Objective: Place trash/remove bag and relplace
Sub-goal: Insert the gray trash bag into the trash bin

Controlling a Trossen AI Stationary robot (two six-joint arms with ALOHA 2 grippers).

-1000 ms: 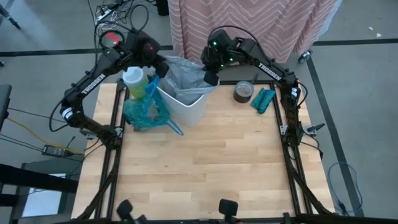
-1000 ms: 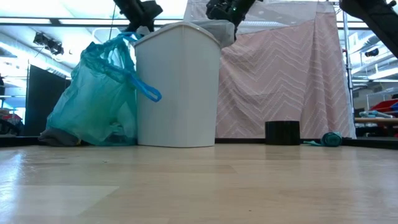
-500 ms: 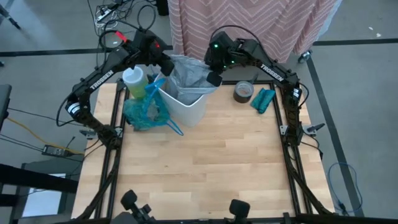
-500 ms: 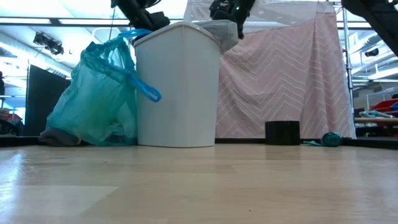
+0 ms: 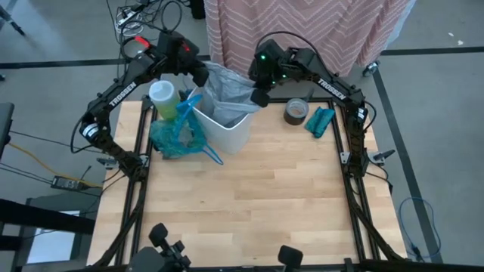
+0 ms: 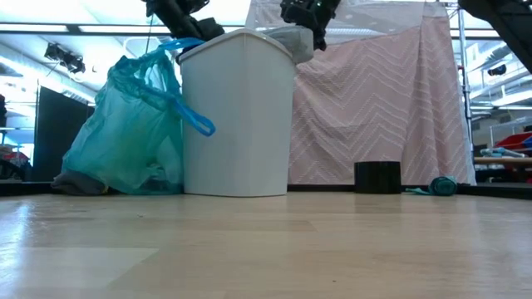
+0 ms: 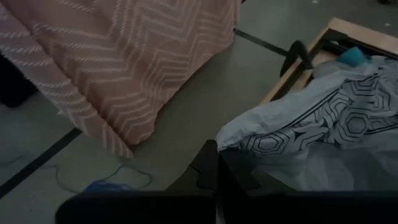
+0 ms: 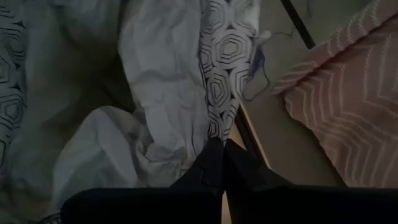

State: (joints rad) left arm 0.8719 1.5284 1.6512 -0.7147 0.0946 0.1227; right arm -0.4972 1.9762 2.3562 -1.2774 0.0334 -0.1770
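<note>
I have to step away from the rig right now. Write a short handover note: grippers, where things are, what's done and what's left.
Left gripper: shut on the grey bag at the far-left rim of the white bin.
Right gripper: shut on the same grey bag at the far-right rim.
Teal bag: filled and out of the bin, standing on the table to the bin's left.
Done: old bag removed; grey bag placed in the bin.
Left: spread the grey bag over the rim all round, then release.
</note>
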